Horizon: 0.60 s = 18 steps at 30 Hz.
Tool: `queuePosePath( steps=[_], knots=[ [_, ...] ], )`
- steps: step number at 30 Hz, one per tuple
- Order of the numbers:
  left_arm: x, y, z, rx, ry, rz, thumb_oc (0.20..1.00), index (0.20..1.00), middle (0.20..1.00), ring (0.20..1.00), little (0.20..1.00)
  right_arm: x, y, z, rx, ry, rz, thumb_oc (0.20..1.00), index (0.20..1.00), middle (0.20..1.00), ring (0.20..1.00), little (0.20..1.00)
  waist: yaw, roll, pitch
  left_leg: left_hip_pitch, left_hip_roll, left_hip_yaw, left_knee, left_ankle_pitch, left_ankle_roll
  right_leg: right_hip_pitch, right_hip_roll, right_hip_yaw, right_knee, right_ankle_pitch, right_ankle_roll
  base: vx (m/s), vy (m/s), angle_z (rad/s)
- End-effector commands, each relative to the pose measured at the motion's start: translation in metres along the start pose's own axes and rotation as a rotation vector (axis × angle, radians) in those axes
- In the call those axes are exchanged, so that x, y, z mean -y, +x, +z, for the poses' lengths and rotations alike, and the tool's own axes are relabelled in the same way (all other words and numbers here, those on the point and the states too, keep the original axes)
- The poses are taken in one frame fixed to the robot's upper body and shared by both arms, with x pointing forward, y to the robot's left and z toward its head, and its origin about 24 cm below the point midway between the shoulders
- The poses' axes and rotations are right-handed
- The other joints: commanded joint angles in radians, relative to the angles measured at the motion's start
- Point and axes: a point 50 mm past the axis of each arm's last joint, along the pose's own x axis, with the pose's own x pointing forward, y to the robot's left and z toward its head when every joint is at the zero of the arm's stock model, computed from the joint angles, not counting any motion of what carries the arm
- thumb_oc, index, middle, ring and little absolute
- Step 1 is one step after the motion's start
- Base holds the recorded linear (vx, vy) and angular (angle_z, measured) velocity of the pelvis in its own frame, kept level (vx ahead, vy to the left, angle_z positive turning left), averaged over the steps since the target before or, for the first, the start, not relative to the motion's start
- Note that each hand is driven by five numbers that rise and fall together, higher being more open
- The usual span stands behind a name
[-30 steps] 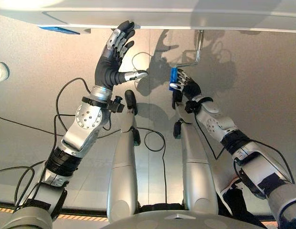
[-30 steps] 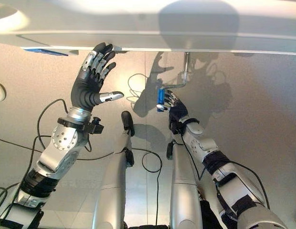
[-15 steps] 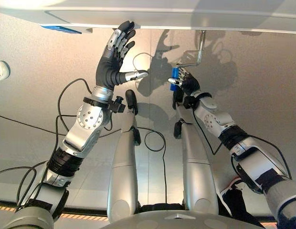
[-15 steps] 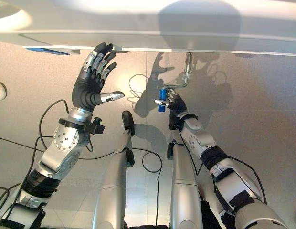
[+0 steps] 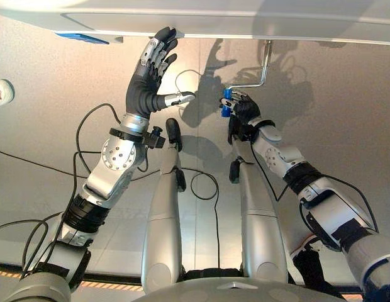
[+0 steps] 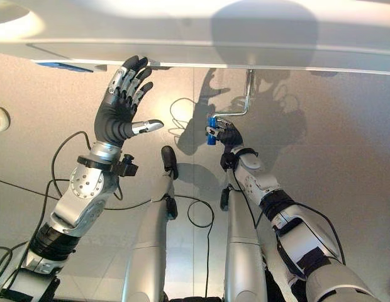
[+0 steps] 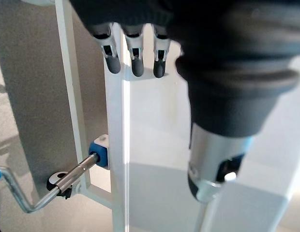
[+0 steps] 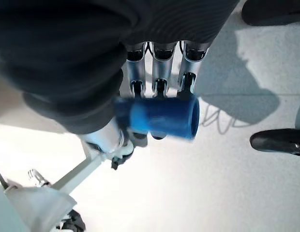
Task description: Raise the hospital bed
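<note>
right robot hand closing around blue crank handle (image 5: 227, 104); left robot hand (image 5: 151, 69) released, fingertips touching bed frame (image 5: 245, 25).

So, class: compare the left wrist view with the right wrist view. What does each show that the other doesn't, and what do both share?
Left wrist view alone: the left hand, fingers straight by the white bed frame, and the metal crank rod entering a blue fitting.
Right wrist view alone: the right hand closing round the blue crank handle.
Both: grey floor.
</note>
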Motion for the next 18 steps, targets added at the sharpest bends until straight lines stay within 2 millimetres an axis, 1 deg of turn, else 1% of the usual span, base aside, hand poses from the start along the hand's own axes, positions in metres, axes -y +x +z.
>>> queuePosePath(
  steps=[1,5,10,18],
  knots=[
    [0.012,-0.002,0.026,0.131,-0.021,-0.049,1.000,1.000,1.000,1.000,1.000,-0.001,-0.001,0.006,0.033,0.010,0.006,0.200,0.200,0.200,0.200,0.200,-0.001,-0.005,-0.020,-0.043,-0.017,-0.033,0.091,-0.076,-0.003,0.042,-0.035,0.030,-0.053,-0.015,0.132,0.00,0.000,0.00],
    [0.012,-0.002,0.026,0.134,-0.020,-0.047,1.000,1.000,1.000,1.000,1.000,0.000,0.000,0.004,0.022,0.006,-0.003,0.200,0.200,0.200,0.200,0.200,0.001,-0.003,-0.020,-0.046,-0.018,-0.036,0.093,-0.076,-0.003,0.040,-0.036,0.028,-0.053,-0.016,0.132,0.00,0.000,0.00],
    [0.013,-0.003,0.027,0.133,-0.029,-0.047,1.000,1.000,1.000,1.000,1.000,-0.004,0.001,0.004,0.023,-0.003,0.008,0.200,0.200,0.200,0.200,0.200,0.002,-0.002,-0.020,-0.046,-0.019,-0.036,0.093,-0.076,-0.003,0.040,-0.036,0.030,-0.052,-0.017,0.132,0.00,0.000,0.00],
    [0.011,-0.002,0.028,0.137,-0.030,-0.058,1.000,1.000,1.000,1.000,1.000,-0.019,-0.002,0.006,0.045,0.027,0.082,0.200,0.200,0.200,0.200,0.200,0.003,-0.012,-0.020,-0.045,-0.021,-0.038,0.097,-0.075,-0.002,0.044,-0.039,0.030,-0.052,-0.012,0.133,0.00,-0.016,0.00]
  ],
)
